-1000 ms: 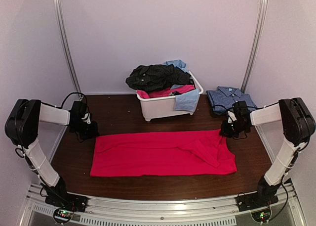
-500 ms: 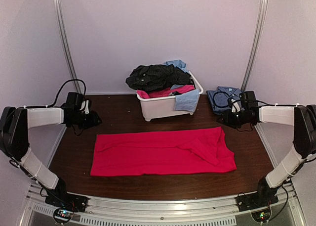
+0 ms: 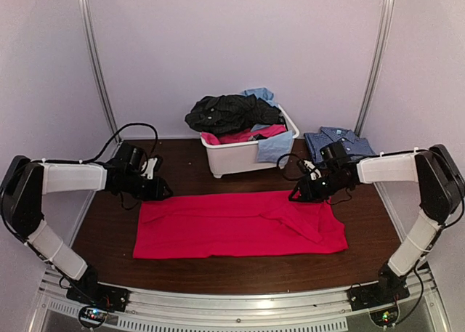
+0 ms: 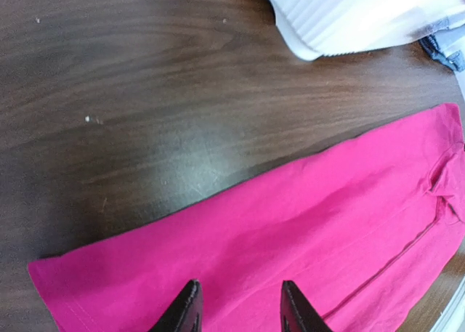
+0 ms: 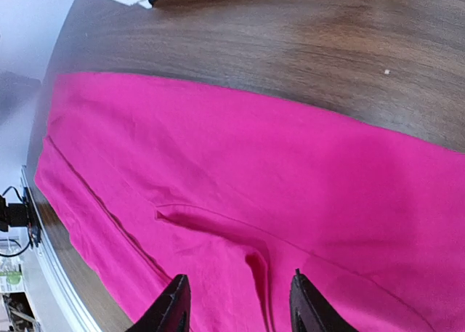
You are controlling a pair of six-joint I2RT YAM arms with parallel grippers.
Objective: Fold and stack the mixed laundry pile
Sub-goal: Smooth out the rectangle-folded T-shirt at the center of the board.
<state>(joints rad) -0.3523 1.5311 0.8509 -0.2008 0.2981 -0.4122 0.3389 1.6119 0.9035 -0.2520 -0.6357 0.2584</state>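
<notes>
- The pink garment (image 3: 240, 227) lies spread flat across the middle of the tabletop (image 3: 182, 165), with a rumpled fold toward 3 o'clock.
- The left pincer (image 3: 163, 192) hangs over the garment's 10 o'clock corner, fingers parted, gripping nothing.
- The right pincer (image 3: 296, 196) hangs over the garment's 1 o'clock edge, likewise parted and gripping nothing.
- The tub (image 3: 240, 161) stands at 12 o'clock, heaped with black cloth (image 3: 225, 112), light blue cloth (image 3: 276, 149) and more pink.
- The checked shirt (image 3: 330, 139) lies folded at 2 o'clock, just beside the tub.
</notes>
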